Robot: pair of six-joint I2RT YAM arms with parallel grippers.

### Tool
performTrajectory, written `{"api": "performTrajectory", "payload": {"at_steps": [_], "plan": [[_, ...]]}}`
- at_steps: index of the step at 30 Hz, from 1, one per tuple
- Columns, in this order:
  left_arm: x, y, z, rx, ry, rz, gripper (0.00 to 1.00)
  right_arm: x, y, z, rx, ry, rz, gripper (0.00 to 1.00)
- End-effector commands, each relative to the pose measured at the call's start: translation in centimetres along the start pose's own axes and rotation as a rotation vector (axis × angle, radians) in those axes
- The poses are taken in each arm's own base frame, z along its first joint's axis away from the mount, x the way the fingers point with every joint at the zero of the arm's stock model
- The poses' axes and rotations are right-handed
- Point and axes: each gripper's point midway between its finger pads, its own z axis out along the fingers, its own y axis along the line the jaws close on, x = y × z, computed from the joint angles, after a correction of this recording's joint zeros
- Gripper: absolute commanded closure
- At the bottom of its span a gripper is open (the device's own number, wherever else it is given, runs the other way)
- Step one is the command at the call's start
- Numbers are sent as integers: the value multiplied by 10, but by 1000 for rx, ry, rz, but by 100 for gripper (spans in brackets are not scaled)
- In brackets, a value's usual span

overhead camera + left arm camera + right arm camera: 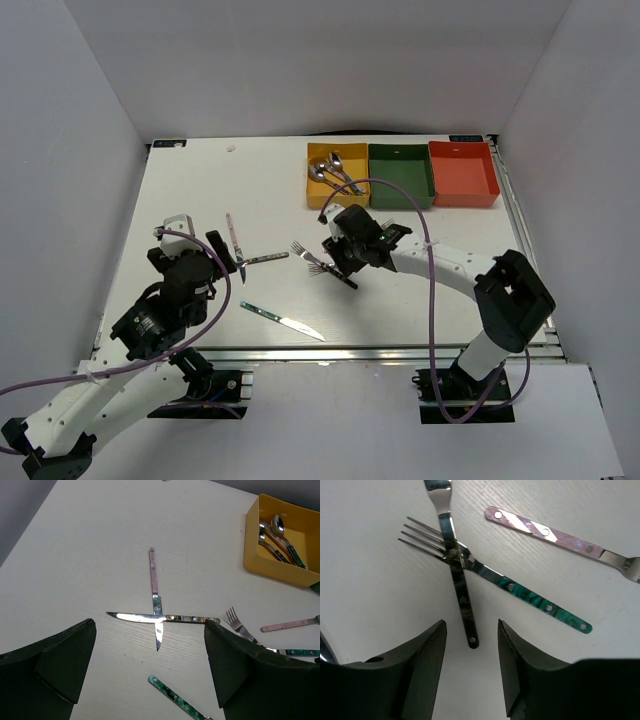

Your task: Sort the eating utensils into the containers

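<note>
Top external: knife [283, 321] near table [400, 320] edge.

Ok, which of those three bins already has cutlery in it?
The yellow bin, leftmost in the row: it holds several spoons. The dark green bin and the red-orange bin beside it show only bare floors.

Three bins stand side by side along the far right of the desk [200, 190]: the left bin [335, 203] holds several spoons [333, 170], and the middle bin [402, 185] and the right bin [463, 175] follow beside it. Before the left bin, near the desk's middle, a few forks [300, 250] lie crossed over one another. To their left two knives [241, 262] lie crossed, and a third knife [283, 319] lies alone nearer the front edge.
</note>
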Motion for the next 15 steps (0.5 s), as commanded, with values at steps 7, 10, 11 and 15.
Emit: {"api": "performTrajectory", "payload": {"at_steps": [7, 10, 11, 15], "plan": [[-3, 1, -2, 3, -11, -11, 2, 3, 20, 29, -81, 20, -73, 49], [-4, 0, -2, 7, -11, -13, 2, 9, 20, 43, -78, 50, -90, 50], [-3, 0, -2, 6, -9, -11, 2, 10, 21, 46, -84, 56, -94, 51], [-4, 0, -2, 9, -10, -11, 2, 20, 24, 57, -100, 98, -110, 65]]}}
